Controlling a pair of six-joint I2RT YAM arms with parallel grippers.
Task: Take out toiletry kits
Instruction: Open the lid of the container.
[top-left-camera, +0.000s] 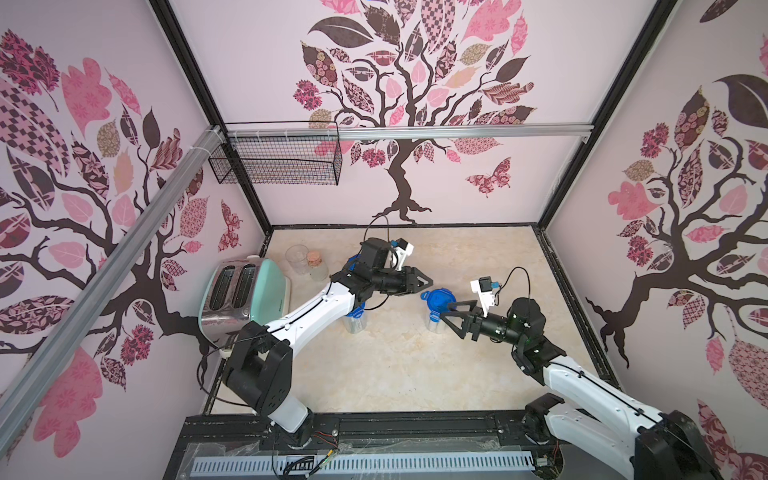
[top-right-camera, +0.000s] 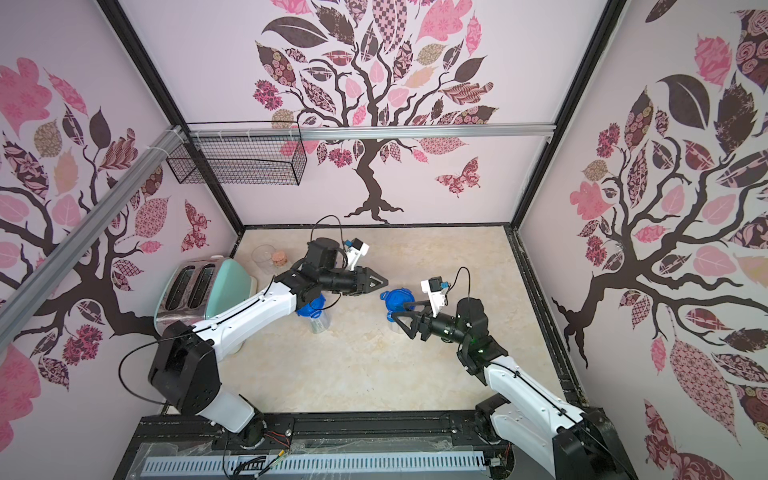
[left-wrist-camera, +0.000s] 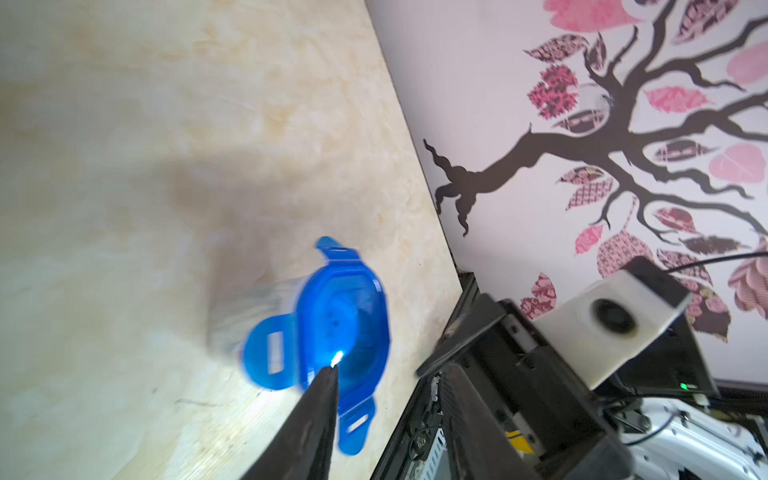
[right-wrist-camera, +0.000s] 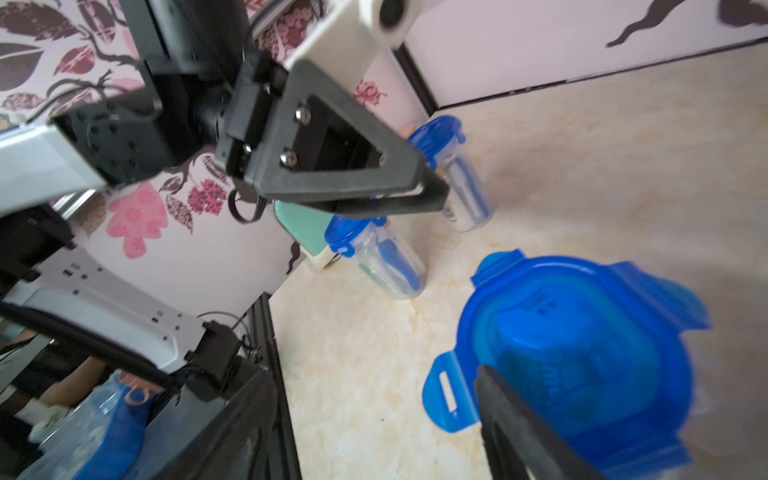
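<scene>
Right now the left gripper (top-left-camera: 428, 283) hangs just left of centre in both top views, its tips pointing toward the right of the frame. In the left wrist view its fingers (left-wrist-camera: 316, 415) come up from the bottom edge with a gap between them and nothing in it. One tip lies over a blue lid (left-wrist-camera: 340, 328).

The right gripper (top-left-camera: 445, 311) faces it from the right, just beside that lid. Its jaws stand wide apart and hold nothing. In the right wrist view one finger (right-wrist-camera: 519, 415) crosses the lid's lower edge; whether it touches I cannot tell.

The lid sits on the middle canister (top-left-camera: 434, 322), upright between the two grippers, with its clip flaps flared out from the rim.

The toiletry kit pieces (right-wrist-camera: 392, 259) show as blue and white shapes inside a second canister (top-left-camera: 355, 322), partly under the left arm at centre left. A third canister (right-wrist-camera: 461, 183), also lidded, stands beyond it with white pieces inside.

Further left on the table (top-left-camera: 374, 374) stand a mint toaster (top-left-camera: 245, 291), a clear cup (top-left-camera: 297, 255) and a cork-stoppered jar (top-left-camera: 316, 266). A wire basket (top-left-camera: 278, 160) hangs on the wall at upper left.
</scene>
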